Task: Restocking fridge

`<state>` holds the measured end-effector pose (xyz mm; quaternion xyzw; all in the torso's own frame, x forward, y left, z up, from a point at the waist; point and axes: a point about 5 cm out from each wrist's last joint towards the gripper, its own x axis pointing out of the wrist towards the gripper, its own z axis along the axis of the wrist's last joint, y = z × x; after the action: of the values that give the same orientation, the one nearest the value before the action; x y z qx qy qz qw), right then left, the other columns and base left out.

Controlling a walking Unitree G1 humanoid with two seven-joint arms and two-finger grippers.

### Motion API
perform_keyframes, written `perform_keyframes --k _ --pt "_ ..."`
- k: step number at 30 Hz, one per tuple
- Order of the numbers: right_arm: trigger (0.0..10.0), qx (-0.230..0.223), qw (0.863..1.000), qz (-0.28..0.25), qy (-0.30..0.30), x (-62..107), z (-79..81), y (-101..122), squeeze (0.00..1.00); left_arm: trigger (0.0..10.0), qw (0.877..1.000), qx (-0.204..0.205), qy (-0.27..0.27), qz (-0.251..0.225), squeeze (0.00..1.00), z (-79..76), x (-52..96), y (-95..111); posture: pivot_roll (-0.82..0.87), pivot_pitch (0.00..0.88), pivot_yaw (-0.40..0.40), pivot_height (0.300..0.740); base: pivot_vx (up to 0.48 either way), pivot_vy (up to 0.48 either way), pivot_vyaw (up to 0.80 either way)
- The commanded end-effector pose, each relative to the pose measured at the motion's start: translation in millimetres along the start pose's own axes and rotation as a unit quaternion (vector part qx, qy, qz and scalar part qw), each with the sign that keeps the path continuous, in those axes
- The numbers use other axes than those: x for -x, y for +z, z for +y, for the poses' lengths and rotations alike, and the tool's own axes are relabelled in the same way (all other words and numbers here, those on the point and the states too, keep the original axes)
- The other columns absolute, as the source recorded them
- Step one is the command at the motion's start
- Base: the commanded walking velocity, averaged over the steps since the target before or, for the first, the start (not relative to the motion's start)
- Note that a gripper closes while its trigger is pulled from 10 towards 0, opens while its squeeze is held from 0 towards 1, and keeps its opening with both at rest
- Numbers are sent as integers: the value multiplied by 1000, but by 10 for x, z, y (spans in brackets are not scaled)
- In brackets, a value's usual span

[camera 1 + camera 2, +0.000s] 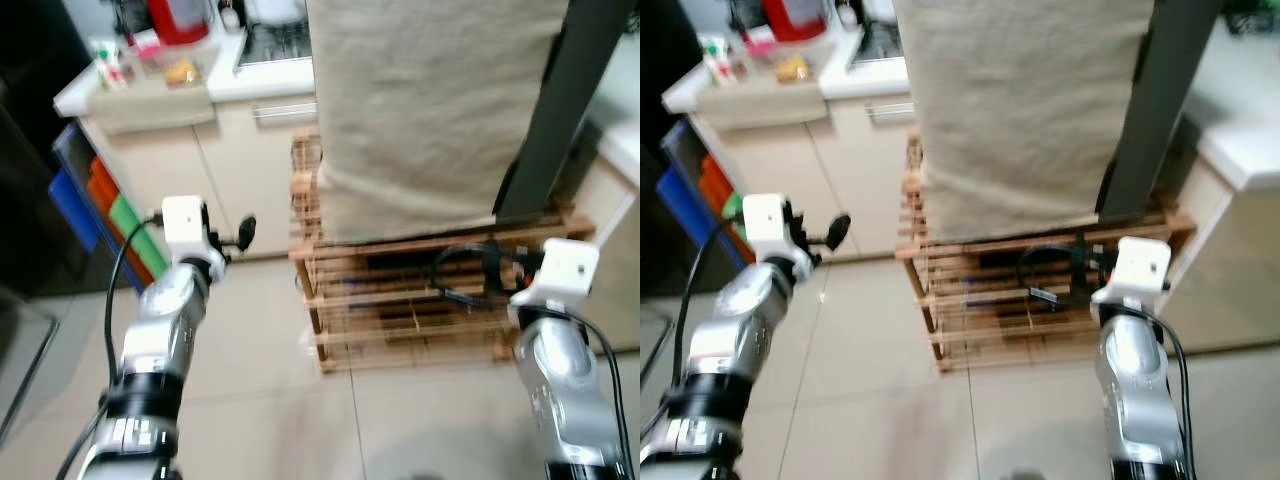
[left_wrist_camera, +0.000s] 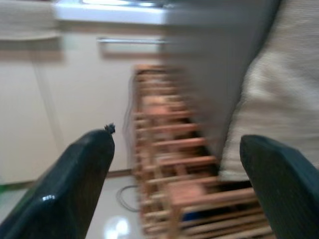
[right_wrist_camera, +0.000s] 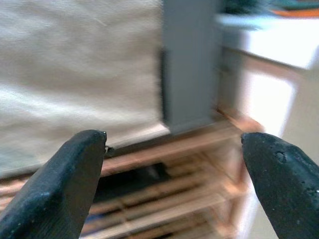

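Pale floor tiles [image 1: 260, 380] surround a slatted wooden rack [image 1: 420, 310], on which stands a tall unit draped in coarse beige cloth [image 1: 430, 110]; the cloth hides what it covers, so no fridge can be identified. A dark grey strip of the unit shows beside the cloth. A black cable loops at the right tool, in front of the rack. Behind, a white bench [image 1: 150, 90] carries small blurred items and a red container [image 1: 180, 18], cut off above. Left tool [image 2: 174, 179] and right tool [image 3: 174, 174] are both spread wide, empty, facing the rack.
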<state>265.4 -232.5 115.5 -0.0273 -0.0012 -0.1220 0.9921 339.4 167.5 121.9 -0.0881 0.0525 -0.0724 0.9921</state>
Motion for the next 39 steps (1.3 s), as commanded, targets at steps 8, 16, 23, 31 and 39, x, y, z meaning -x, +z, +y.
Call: perform_keyframes --k 8,16,23,31,39 --pt "10000 -11 1000 -12 -18 57 -75 24 0 10000 1000 -20 -6 -13 0 81 33 23 -195 0 142 740 0 479 -659" --pt "10000 -14 1000 -14 4 62 71 8 0 10000 997 -49 -53 -30 0 -115 -17 102 -191 0 139 740 0 480 -677" --pt "10000 -24 999 -11 42 98 260 0 0 10000 991 -58 -111 -55 0 -297 61 211 -170 0 122 740 0 480 -687" --pt "10000 -32 993 3 116 15 597 2 0 10000 996 73 -29 -31 0 -229 77 99 -142 0 76 740 0 480 -722" --pt "10000 -25 990 -9 136 -97 654 102 0 10000 997 48 -40 -47 0 -288 96 158 -133 0 50 740 0 480 -730"
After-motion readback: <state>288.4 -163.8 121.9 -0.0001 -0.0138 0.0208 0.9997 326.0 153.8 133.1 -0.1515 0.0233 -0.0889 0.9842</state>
